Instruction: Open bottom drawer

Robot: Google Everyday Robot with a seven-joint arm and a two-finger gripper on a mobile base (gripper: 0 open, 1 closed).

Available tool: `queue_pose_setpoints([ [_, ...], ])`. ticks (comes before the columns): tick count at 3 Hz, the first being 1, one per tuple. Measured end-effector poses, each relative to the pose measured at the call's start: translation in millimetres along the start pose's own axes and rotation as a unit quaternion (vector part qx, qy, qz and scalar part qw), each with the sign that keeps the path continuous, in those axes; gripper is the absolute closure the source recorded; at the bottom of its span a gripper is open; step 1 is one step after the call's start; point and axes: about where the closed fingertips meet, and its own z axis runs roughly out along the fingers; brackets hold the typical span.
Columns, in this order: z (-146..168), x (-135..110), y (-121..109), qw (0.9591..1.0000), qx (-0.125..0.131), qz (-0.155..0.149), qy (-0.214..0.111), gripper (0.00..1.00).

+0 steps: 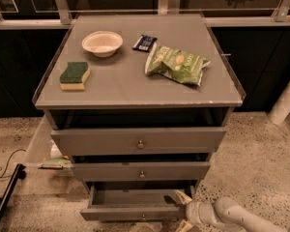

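Note:
The bottom drawer (121, 212) is the lowest and narrowest of three grey drawers in the cabinet. It stands pulled out, its plain grey inside showing, with a small round knob (143, 217) at the centre of its front. My gripper (183, 211) is at the right end of that front panel, coming in from the lower right. Its cream fingers (182, 197) are spread, one over the drawer's inside and one in front of the panel, so it is open and straddles the panel.
The middle drawer (141, 170) and top drawer (139, 140) stand slightly out. On the cabinet top (121, 81) lie a white bowl (102, 43), a green-and-yellow sponge (74, 75), a green snack bag (176, 64) and a dark packet (144, 42). A cable (2, 166) lies on the floor at left.

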Motion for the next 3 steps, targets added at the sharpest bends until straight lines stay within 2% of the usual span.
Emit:
queue_pose_setpoints([
  [1, 1.0, 0.4, 0.4, 1.0, -0.001, 0.001, 0.0, 0.0],
  [3, 20.6, 36.8, 14.5, 0.9992, -0.016, 0.034, 0.015, 0.0],
])
